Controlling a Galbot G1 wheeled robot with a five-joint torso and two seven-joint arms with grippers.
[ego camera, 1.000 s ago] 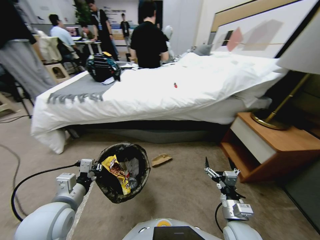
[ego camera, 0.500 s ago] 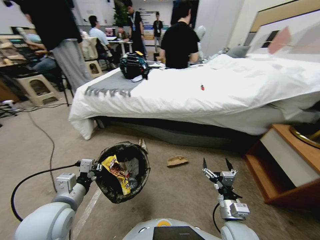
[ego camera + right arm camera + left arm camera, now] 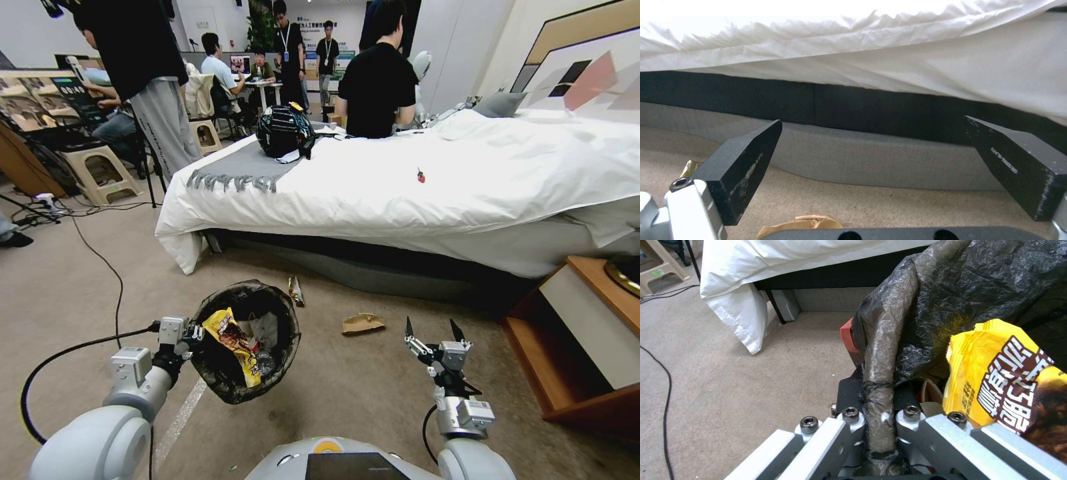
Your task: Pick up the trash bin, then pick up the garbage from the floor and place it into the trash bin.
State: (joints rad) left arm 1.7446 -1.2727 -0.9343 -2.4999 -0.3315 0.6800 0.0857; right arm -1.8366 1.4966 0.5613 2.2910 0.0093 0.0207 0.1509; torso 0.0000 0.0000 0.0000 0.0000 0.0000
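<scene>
**Bin held in the left arm, right fingers spread over the carpet**

At the lower left of the head view the left arm reaches forward from the shoulder, and the left gripper (image 3: 190,335) holds the trash bin (image 3: 248,343) by the left side of its rim. In the left wrist view the fingers (image 3: 853,421) are clamped tight on the bag-wrapped rim (image 3: 880,373). The bin hangs off the floor, tipped so its mouth faces the camera, lined with a black bag (image 3: 283,320). Inside it lie a yellow snack wrapper (image 3: 233,343) and some pale litter.

Farther right on the carpet (image 3: 347,393), just before the bed (image 3: 433,187), lies a small dark wrapper (image 3: 295,291). A brown paper scrap (image 3: 362,323) lies right of it, near the right arm. At the lower right centre the right arm rises nearly upright, and the right gripper (image 3: 431,331) points up and forward with its black fingers (image 3: 746,166) spread wide, holding nothing. In the right wrist view the brown scrap (image 3: 795,225) sits low between them. A wooden nightstand (image 3: 587,347) stands at the right edge.

Compared with the head view of half a second ago, the whole scene has slid rightward, so the camera has turned left: the small dark wrapper now shows clear of the bin's rim, and the nightstand sits nearer the frame's edge. Both arms keep the same pose.
</scene>
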